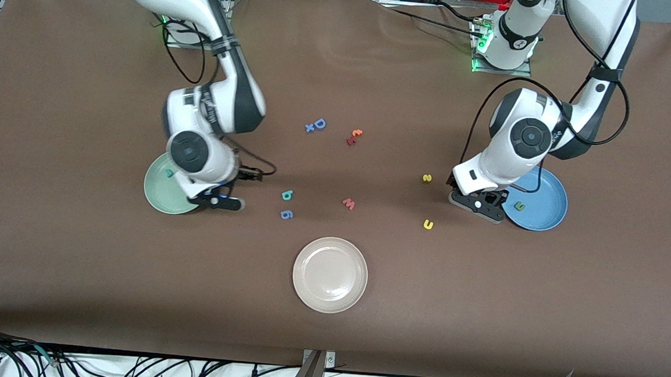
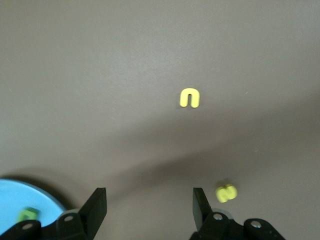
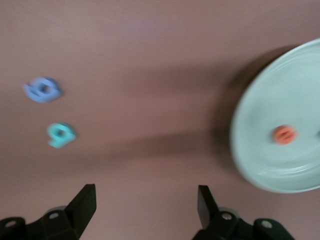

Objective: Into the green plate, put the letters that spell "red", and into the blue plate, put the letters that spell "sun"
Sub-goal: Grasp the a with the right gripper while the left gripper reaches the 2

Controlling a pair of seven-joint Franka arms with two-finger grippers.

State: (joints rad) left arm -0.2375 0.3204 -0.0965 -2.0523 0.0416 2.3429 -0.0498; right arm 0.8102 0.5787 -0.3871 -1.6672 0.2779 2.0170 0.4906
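Front view. We take the beige-white plate (image 1: 329, 274) as landmark: round, smooth, raised rim, on matte brown table (image 1: 74, 266). We count three plates. The green plate (image 1: 160, 192), pale mint, lies farther from the camera than the landmark, toward the right arm's end; a teal hook-shaped "r" (image 1: 168, 173) lies in it. The blue plate (image 1: 538, 202) lies toward the left arm's end, with a green arch letter (image 1: 519, 206) in it. The right gripper (image 1: 218, 200) hangs over the green plate's rim, the left gripper (image 1: 482, 203) over the table at the blue plate's rim. Loose foam letters farther than the landmark: teal "d" (image 1: 287, 195), blue "g"-like letter (image 1: 287, 214), pink "w" (image 1: 349, 203), yellow arch (image 1: 427, 224), yellow "s" (image 1: 427, 178), blue capital "D" (image 1: 318, 123) with a small blue cross beside it, and a red-and-orange pair (image 1: 354, 136) we cannot read.

Left wrist view. The left gripper (image 2: 150, 202) stands spread, holding nothing; two dark fingers (image 2: 96, 204). Bare table lies between them. The yellow arch (image 2: 189, 98) lies well apart, the yellow "s" (image 2: 226, 192) just beside one finger. The blue plate's edge (image 2: 30, 192) carries the green letter (image 2: 28, 214).

Right wrist view. The right gripper (image 3: 146, 205) is spread and empty. The teal "d" (image 3: 61, 134) and blue letter (image 3: 43, 89) lie apart from it. An orange round "e" (image 3: 284, 134) lies flat in the glossy green plate (image 3: 265, 125).
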